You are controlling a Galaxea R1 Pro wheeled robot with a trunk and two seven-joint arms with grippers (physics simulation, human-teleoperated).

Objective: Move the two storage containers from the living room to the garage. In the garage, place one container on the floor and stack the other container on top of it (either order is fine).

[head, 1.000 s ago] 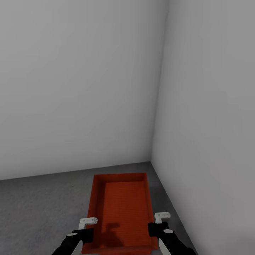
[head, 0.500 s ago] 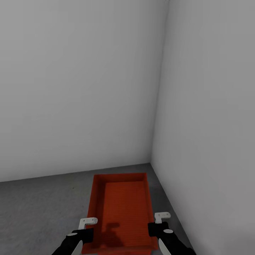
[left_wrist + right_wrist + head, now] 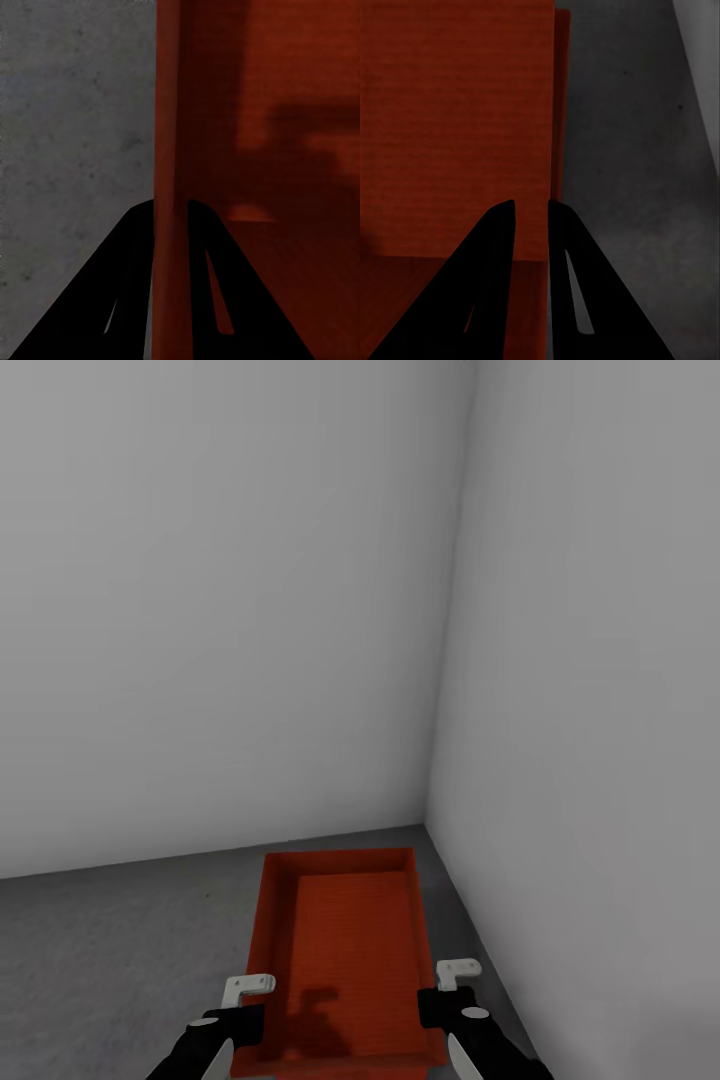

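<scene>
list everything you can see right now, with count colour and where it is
storage container: 1 seen, orange-red, open top, nothing visible inside, over the floor near the wall corner, held between both grippers by its long side walls; whether it rests on the floor cannot be told
floor: 1, dark grey rough concrete, under and around the container
walls: 2, plain grey-white, meeting in a corner just beyond the container's far right end
left gripper: 1, black fingers, one finger on each side of the container's left wall
right gripper: 1, black fingers, one finger on each side of the container's right wall
</scene>
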